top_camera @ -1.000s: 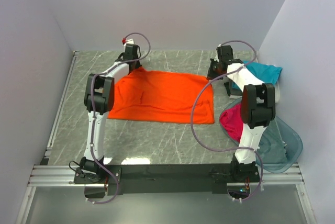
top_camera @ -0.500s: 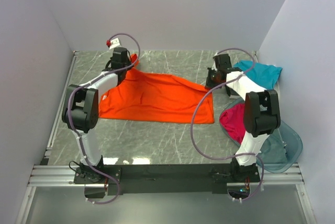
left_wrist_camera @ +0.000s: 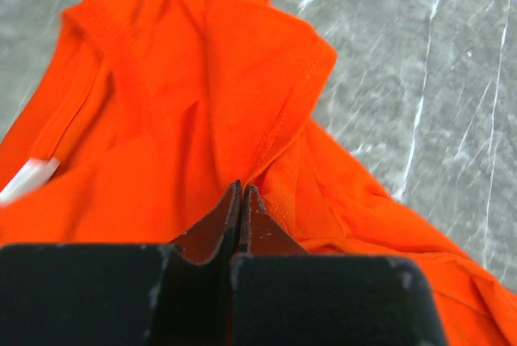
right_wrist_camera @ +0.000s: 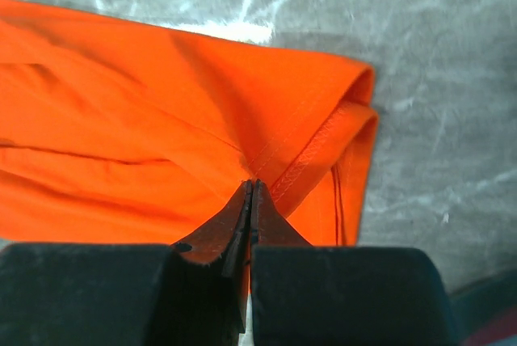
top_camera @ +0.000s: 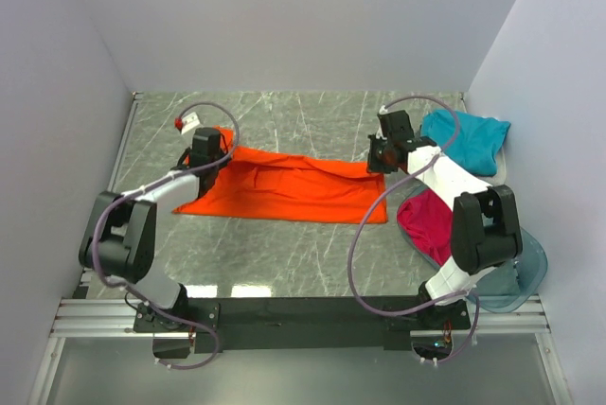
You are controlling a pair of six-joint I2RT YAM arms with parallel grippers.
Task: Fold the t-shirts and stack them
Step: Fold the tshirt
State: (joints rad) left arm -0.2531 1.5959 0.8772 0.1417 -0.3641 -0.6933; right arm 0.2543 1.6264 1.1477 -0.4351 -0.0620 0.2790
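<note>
mid-frame on the worktop [top_camera: 284,254] the orange t-shirt [top_camera: 284,187] lies stretched wide, left end effector [left_wrist_camera: 241,188] and right end effector [right_wrist_camera: 252,184] each clamped on an upper corner, so i'd draw both down-frame evenly and level.

The left gripper [left_wrist_camera: 241,200] has its jaws pressed together on a seamed fold of the orange t-shirt [left_wrist_camera: 161,120]; the cloth rises in a crumpled peak beyond the tips; a white tag [left_wrist_camera: 28,178] lies at its left; grey marbled worktop [left_wrist_camera: 436,79] shows at upper right.
</note>
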